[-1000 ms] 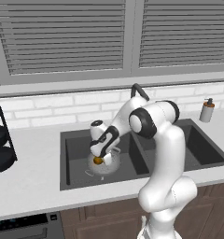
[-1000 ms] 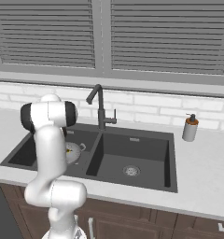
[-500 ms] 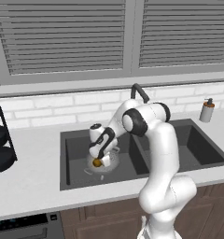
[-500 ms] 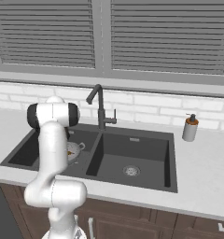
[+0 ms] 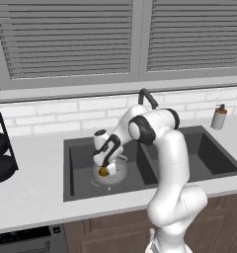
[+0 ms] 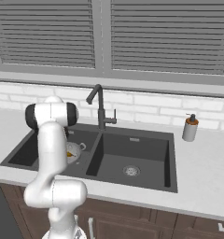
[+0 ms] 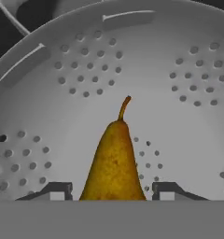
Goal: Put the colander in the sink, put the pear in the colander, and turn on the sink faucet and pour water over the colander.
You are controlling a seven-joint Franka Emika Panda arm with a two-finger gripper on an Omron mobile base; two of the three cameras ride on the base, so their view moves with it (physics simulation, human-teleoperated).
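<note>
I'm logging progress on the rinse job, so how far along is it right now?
Done: the colander sits in the sink's left basin. Now: the pear is inside the colander, between the gripper's fingertips, which stand apart from it on each side. Left: turning on the sink faucet; no water is running.

The hand (image 5: 105, 171) reaches into the colander (image 5: 112, 174) in the sink's (image 5: 81, 190) left basin, at the pear (image 5: 102, 172).

Arm (image 5: 172, 163) is showing glossy white rounded links, dark grey joint bands, bulbous white base; gripper (image 5: 106, 166) is wearing black fingers.
</note>
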